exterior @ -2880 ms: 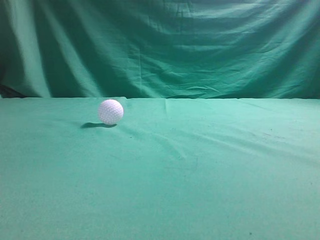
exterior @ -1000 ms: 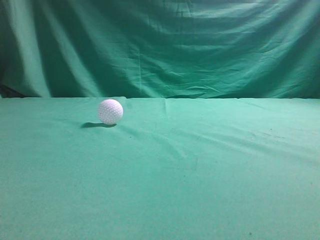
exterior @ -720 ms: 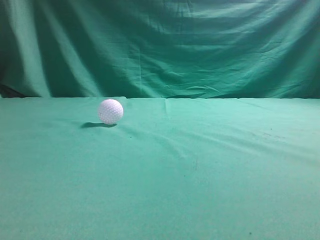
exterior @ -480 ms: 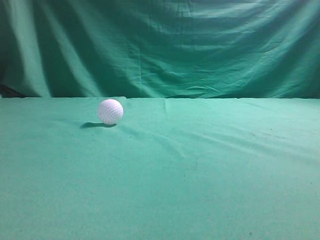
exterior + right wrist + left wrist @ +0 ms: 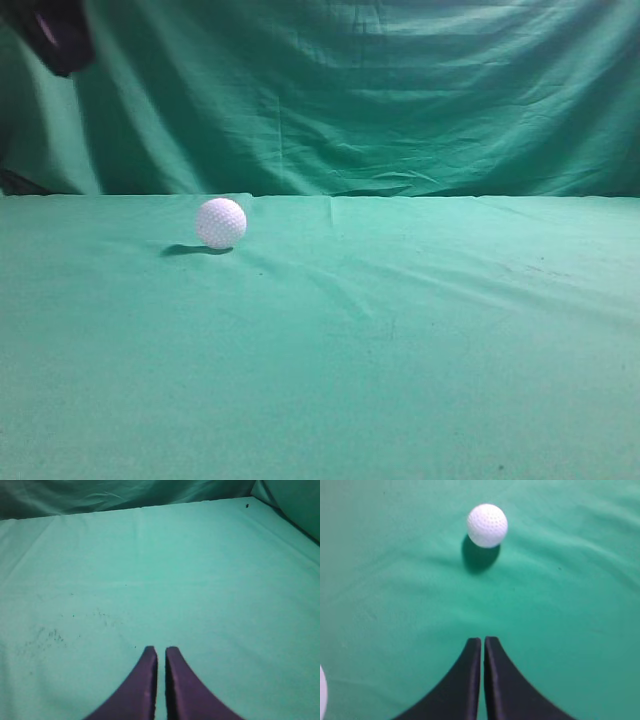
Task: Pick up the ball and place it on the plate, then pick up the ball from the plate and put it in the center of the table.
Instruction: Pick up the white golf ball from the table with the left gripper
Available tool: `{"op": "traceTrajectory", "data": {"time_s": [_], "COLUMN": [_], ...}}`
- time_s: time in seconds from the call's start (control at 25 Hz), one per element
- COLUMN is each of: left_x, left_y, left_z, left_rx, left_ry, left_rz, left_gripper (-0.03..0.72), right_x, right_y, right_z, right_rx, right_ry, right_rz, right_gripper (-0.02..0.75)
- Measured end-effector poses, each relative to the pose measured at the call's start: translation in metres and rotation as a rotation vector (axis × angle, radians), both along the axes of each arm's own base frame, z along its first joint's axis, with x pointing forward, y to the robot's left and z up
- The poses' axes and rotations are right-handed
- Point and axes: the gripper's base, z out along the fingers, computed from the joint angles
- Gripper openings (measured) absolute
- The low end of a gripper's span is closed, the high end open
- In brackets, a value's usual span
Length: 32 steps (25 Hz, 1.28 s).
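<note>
The white dimpled ball [image 5: 221, 222] rests on the green-cloth table [image 5: 400, 340], left of centre and toward the back. In the left wrist view the ball [image 5: 487, 525] lies straight ahead of my left gripper [image 5: 483, 640], well apart from it. The left gripper is shut and empty above the cloth. My right gripper [image 5: 161, 650] is shut and empty over bare cloth [image 5: 150, 570]. A dark part of the left arm [image 5: 55, 35] shows at the exterior view's top left corner. No plate is clearly in view.
A darker green draped backdrop [image 5: 350, 90] hangs behind the table. A sliver of something white [image 5: 321, 692] shows at the left wrist view's lower left edge; I cannot tell what it is. The table's far right corner [image 5: 250, 500] shows in the right wrist view.
A dark part of the left arm has come into the exterior view's top left corner. The ball has stayed in place.
</note>
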Motion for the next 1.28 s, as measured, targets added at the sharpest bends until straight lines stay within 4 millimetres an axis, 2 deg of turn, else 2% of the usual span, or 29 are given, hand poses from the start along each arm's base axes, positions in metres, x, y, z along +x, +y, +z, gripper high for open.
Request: {"op": "traceTrajectory", "data": {"time_s": [0.24,0.36,0.48,0.72,0.8,1.0,1.04,1.08,1.28], "left_x": [0.03,0.046,0.061,0.082,0.088,0.101,0.103,0.105,0.111], "left_y": [-0.044,-0.059,-0.067,-0.08,-0.083,-0.088,-0.089,-0.09,-0.093], "left_z": [-0.009,-0.017,-0.03,-0.055,-0.061,-0.08,-0.083,-0.086,-0.1], "left_rx": [0.074,0.075,0.069,0.089,0.092,0.131,0.139,0.143,0.16], "left_ry": [-0.016,-0.004,0.036,0.116,0.121,0.132,0.132,0.136,0.155], "left_rz": [-0.057,-0.061,-0.019,0.02,0.02,0.01,0.008,0.007,0.004], "left_gripper": [0.0,0.0,0.146,0.519,0.584,0.573,0.529,0.522,0.525], "right_x": [0.0,0.0,0.0,0.0,0.0,0.0,0.0,0.0,0.0], "right_y": [0.0,0.0,0.0,0.0,0.0,0.0,0.0,0.0,0.0], "right_z": [0.0,0.0,0.0,0.0,0.0,0.0,0.0,0.0,0.0], "right_rx": [0.0,0.0,0.0,0.0,0.0,0.0,0.0,0.0,0.0], "right_ry": [0.0,0.0,0.0,0.0,0.0,0.0,0.0,0.0,0.0], "right_rz": [0.0,0.0,0.0,0.0,0.0,0.0,0.0,0.0,0.0], "right_gripper": [0.047,0.047,0.047,0.047,0.047,0.047,0.047,0.047,0.047]}}
